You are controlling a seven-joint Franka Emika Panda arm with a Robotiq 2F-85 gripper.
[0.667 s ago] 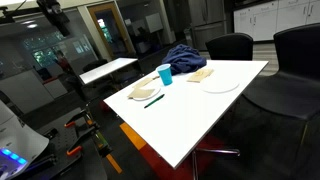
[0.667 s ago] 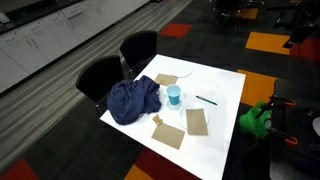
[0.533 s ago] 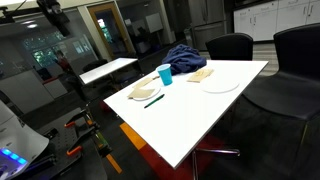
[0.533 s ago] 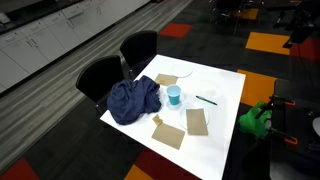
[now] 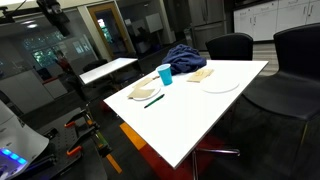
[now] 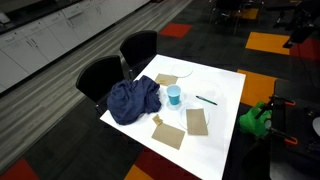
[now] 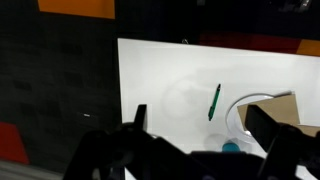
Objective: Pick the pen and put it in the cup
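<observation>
The pen is thin and dark green. It lies flat on the white table, and shows in both exterior views. The small blue cup stands upright near the table's middle. Only its top edge shows in the wrist view. My gripper is open and empty, high above the table. Its two dark fingers frame the pen and cup from above and touch nothing.
A dark blue cloth is heaped at one side of the table. Brown paper pieces and white plates lie around the cup. Two black chairs stand at the table. A green object sits off one edge.
</observation>
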